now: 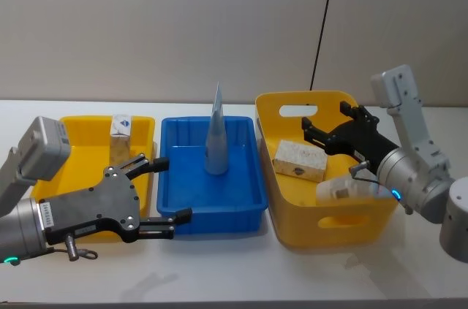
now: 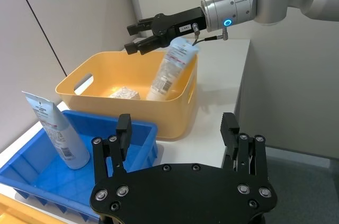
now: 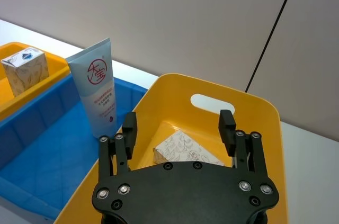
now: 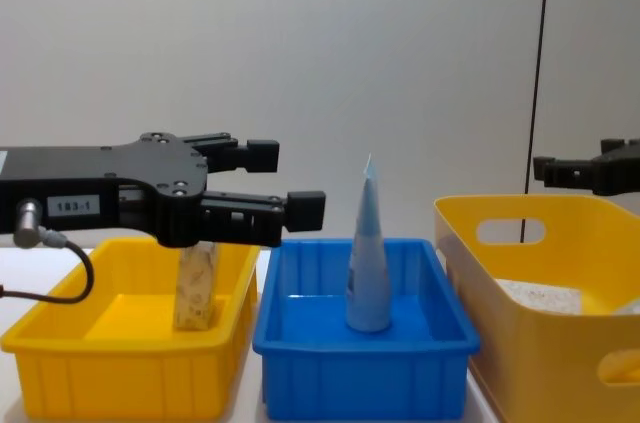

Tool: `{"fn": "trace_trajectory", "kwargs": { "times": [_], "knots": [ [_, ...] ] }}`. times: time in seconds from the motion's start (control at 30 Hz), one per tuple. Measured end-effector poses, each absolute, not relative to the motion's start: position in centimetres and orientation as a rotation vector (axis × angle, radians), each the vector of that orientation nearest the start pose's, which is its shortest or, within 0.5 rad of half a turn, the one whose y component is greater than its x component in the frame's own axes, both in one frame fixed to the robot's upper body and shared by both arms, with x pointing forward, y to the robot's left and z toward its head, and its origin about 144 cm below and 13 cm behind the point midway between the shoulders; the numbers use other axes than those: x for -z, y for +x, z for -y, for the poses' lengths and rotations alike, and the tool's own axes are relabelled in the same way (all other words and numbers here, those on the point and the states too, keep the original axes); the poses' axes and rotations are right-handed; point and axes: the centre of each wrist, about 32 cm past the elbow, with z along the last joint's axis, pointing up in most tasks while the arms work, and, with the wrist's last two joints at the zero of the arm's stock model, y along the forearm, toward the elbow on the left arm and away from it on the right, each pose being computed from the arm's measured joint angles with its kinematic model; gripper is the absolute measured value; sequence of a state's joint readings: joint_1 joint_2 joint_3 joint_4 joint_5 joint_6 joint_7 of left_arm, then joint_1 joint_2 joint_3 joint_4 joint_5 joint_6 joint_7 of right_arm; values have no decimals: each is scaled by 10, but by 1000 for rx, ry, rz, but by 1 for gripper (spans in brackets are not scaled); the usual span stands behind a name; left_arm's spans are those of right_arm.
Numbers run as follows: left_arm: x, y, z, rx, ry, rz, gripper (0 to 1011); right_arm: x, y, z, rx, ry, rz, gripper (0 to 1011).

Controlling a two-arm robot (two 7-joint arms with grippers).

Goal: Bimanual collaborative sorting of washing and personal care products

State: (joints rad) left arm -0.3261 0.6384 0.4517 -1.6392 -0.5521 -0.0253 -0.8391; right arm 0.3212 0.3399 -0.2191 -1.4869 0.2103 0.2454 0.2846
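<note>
Three bins stand in a row on the white tabletop: a shallow yellow tray at the left, a blue tray in the middle, a deep yellow bin with handle slots at the right.

A pale-blue tube stands upright on its cap near the middle of the blue tray, long axis vertical, flat crimped end up. A second tube leans inside the deep bin against its near wall, cap down, crimp up and tilted over the rim; its white barcode label faces the left wrist view.

A beige marbled carton stands on end by the right wall of the left tray, white-and-blue end up. Another carton lies flat on the deep bin's floor.

The left gripper hovers with fingers apart over the near edge where the left tray meets the blue tray, clear of the standing tube and holding nothing.

The right gripper hangs over the deep bin, fingers spread and empty, above the flat carton, with the leaning tube's crimp just beside it
</note>
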Motion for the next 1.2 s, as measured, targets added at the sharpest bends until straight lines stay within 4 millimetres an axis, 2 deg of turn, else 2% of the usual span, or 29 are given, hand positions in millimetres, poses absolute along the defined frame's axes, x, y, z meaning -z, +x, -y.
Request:
{"fn": "trace_trajectory", "kwargs": {
  "times": [0.1, 0.63, 1.2],
  "knots": [
    [-1244, 510, -277, -333, 68, 185, 1001, -1225, 538, 269, 1140, -198, 63, 1000],
    [-1244, 510, -278, -333, 68, 185, 1001, -1225, 536, 270, 1115, -195, 66, 1002],
    [-1244, 510, -278, -333, 68, 185, 1001, -1231, 519, 281, 925, -134, 73, 1002]
  ]
}}
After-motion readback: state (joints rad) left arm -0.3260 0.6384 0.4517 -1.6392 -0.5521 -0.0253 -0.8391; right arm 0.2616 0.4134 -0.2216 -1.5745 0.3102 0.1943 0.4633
